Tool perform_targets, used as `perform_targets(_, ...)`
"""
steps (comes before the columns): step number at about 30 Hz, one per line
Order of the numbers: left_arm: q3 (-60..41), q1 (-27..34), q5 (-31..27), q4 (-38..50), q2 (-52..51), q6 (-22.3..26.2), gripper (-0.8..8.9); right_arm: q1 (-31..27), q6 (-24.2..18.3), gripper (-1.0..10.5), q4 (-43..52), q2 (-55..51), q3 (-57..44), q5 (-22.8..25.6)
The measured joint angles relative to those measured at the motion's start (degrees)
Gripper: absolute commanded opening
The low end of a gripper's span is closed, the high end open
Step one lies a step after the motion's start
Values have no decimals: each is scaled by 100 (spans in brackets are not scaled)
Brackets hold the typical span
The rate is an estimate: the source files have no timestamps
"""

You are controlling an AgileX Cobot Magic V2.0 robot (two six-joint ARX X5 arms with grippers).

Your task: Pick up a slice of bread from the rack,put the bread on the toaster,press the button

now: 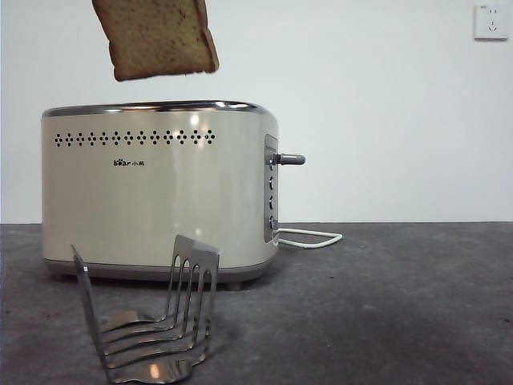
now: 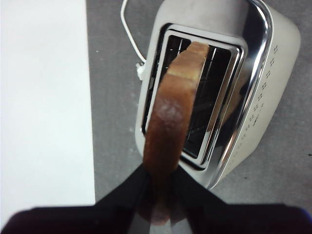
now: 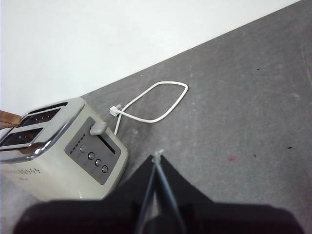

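- One thick slice of bread point(image 1: 159, 36), greenish-tan in the crumb with a brown crust, hangs tilted in the air above the large cream-beige toaster point(image 1: 156, 192) without touching it.
- The left gripper point(image 2: 158, 195) is clenched on that slice: its two black jaws press the crust from either side, and the bread runs edge-on away from the pincer.
- Straight beyond the left pincer lie the toaster's two open slots, framed by the chrome top rim; the slice hovers over them, its far end above the slot openings.
- The right gripper point(image 3: 157, 161) hangs over bare grey table point(image 3: 243, 97), its jaws pressed together with nothing between them.
- Off to one side of the right pincer and well apart from it stands the toaster's end panel, with the short grey lever button point(image 3: 98, 128) sticking out above a column of small round buttons.
- A white power cord point(image 3: 156, 102) loops across the table beyond the right pincer, near the toaster's end.
- The small shiny steel rack point(image 1: 152, 321) with curved prongs stands in front of the toaster, holding no bread.
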Motion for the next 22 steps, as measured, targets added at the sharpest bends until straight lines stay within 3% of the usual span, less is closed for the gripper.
perform_targets(22, -46, 278, 170, 4, 249, -66, -9, 0, -103, -1, -7, 0, 4, 2)
